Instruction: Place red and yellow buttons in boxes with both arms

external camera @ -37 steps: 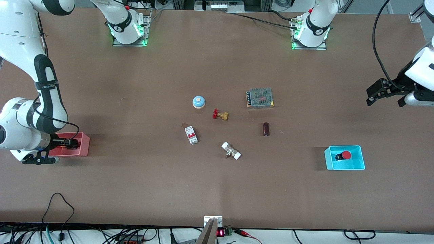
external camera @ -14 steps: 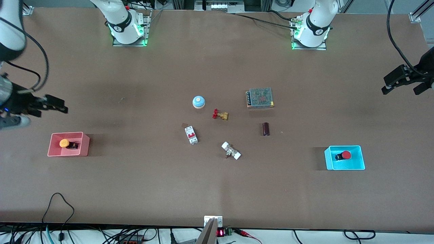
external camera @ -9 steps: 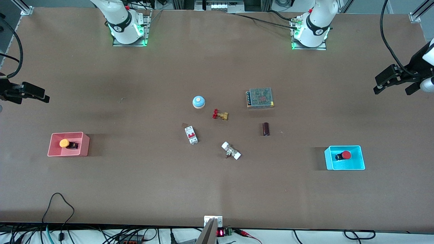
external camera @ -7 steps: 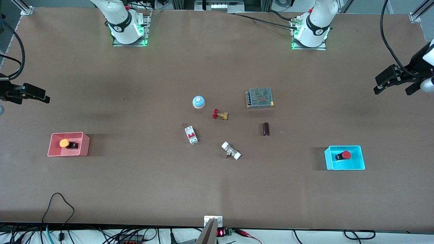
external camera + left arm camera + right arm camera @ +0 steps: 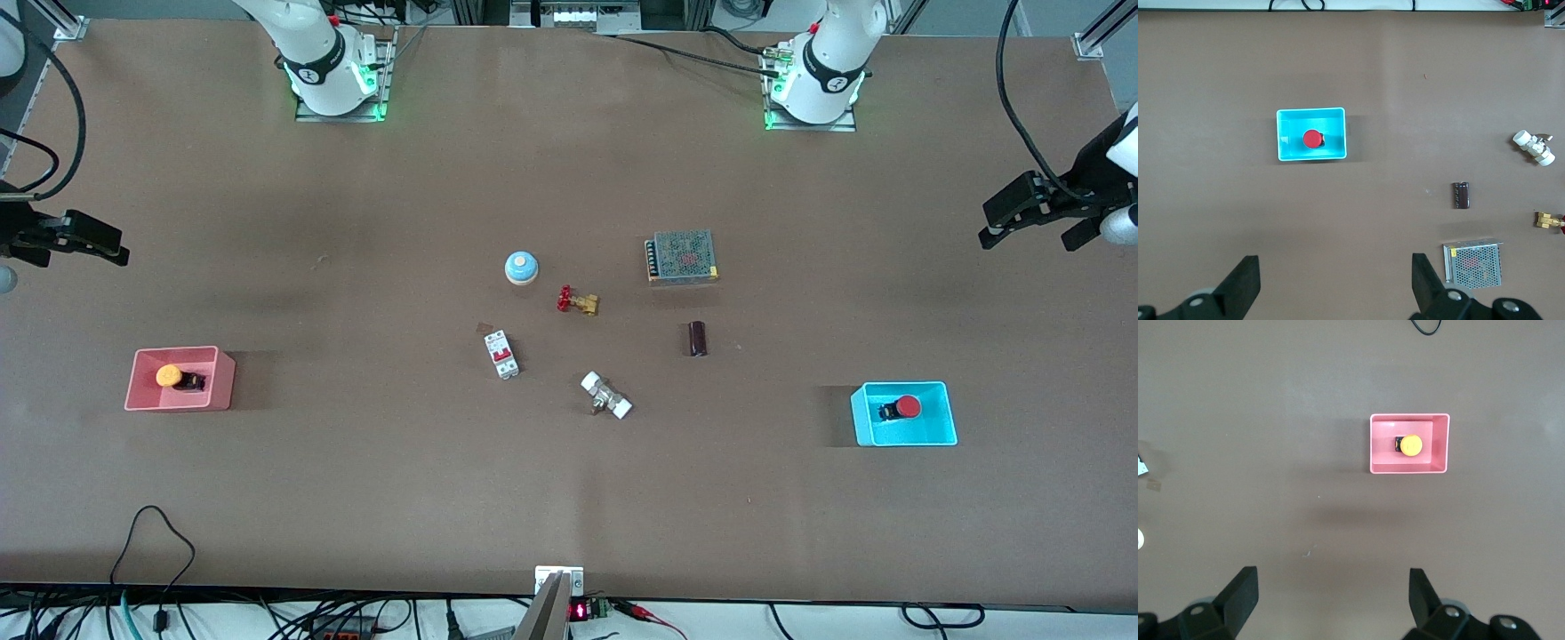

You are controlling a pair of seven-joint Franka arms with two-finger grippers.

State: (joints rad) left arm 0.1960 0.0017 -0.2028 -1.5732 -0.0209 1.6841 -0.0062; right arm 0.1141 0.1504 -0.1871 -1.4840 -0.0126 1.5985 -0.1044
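Note:
The orange-yellow button (image 5: 169, 376) lies in the pink-red box (image 5: 222, 380) toward the right arm's end of the table. In the cyan box (image 5: 933, 434), toward the left arm's end, lies the red button (image 5: 907, 407). My right gripper (image 5: 71, 240) hangs open and empty high over the table edge, away from the pink-red box (image 5: 1409, 418) and its button (image 5: 1410, 445). My left gripper (image 5: 1022, 213) is also open and empty, up over the table away from the cyan box (image 5: 1311, 111) and the red button (image 5: 1313, 139). The wrist views show each gripper (image 5: 1335, 260) (image 5: 1333, 572) over bare table.
Mid-table lie a blue-domed button (image 5: 521, 267), a red-handled brass valve (image 5: 576, 300), a white circuit breaker (image 5: 501, 354), a white-ended fitting (image 5: 606, 396), a dark cylinder (image 5: 698, 339) and a mesh-covered power supply (image 5: 682, 256). A black cable loop (image 5: 160, 533) lies near the front edge.
The right gripper rose out of the pink-red box, leaving the orange-yellow button in it, and drew off toward the table's end. The left gripper shifted slightly. Both barely moved in the last half second.

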